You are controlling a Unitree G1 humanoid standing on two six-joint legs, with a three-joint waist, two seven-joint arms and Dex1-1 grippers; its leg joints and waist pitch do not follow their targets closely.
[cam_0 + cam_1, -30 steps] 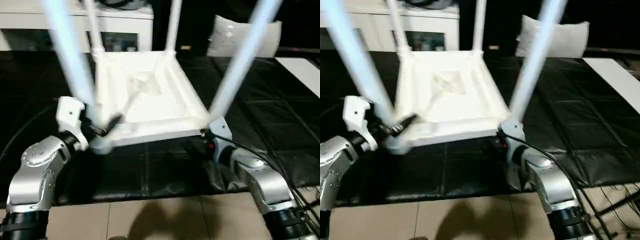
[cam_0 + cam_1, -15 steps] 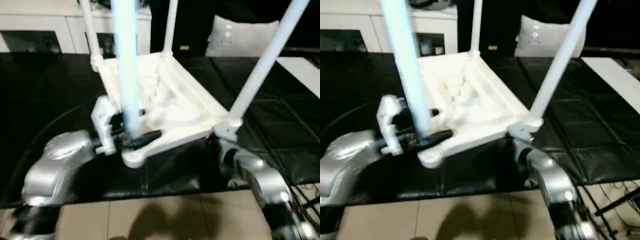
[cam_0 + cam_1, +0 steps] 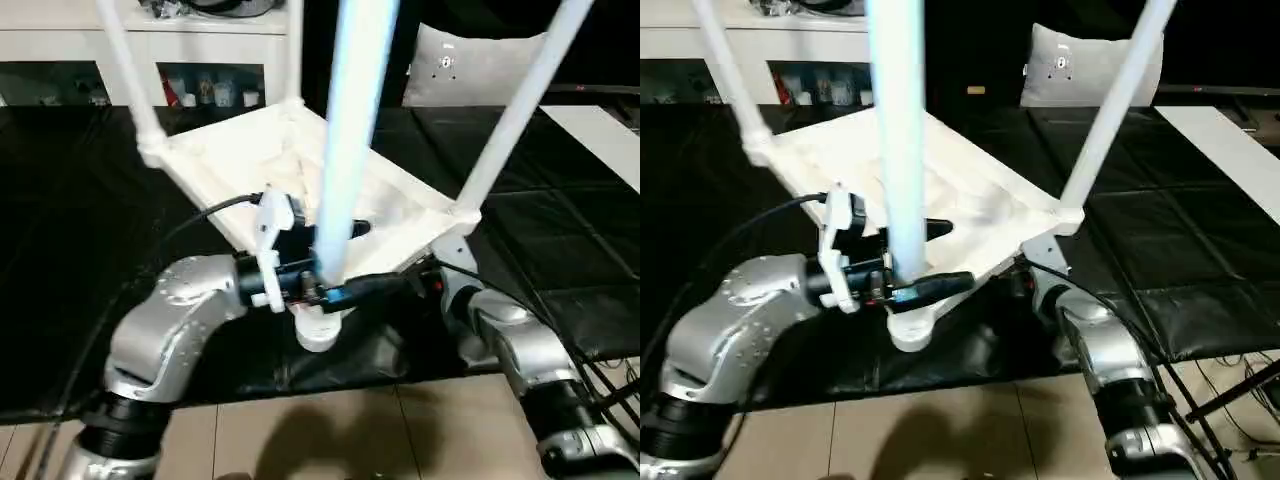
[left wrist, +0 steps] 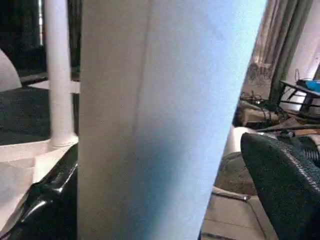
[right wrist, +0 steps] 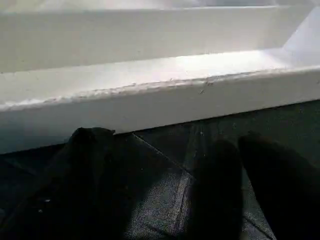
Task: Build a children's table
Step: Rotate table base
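The children's table [image 3: 235,160] lies upside down on the black mat with its ribbed underside up and its white legs pointing up. It sits turned, one corner socket [image 3: 318,330] toward me. My left gripper [image 3: 345,262] stands open astride the near leg [image 3: 352,140] just above that socket. In the left wrist view one finger [image 4: 47,192] stands off the leg [image 4: 160,115] and the other finger [image 4: 282,192] is out of sight. My right gripper [image 5: 185,195] is open, low on the mat under the table's right corner [image 3: 455,222], facing its rim [image 5: 160,100].
A black mat [image 3: 70,230] covers the work table, with beige tiles [image 3: 300,430] in front of it. A white cabinet with glass doors [image 3: 150,45] stands at the back left and a pale cushion [image 3: 470,65] at the back right. Cables [image 3: 610,385] trail at the right.
The table has turned on the mat, its near left corner swinging right toward the middle. My left arm went with that leg. My right arm stayed by the right corner.
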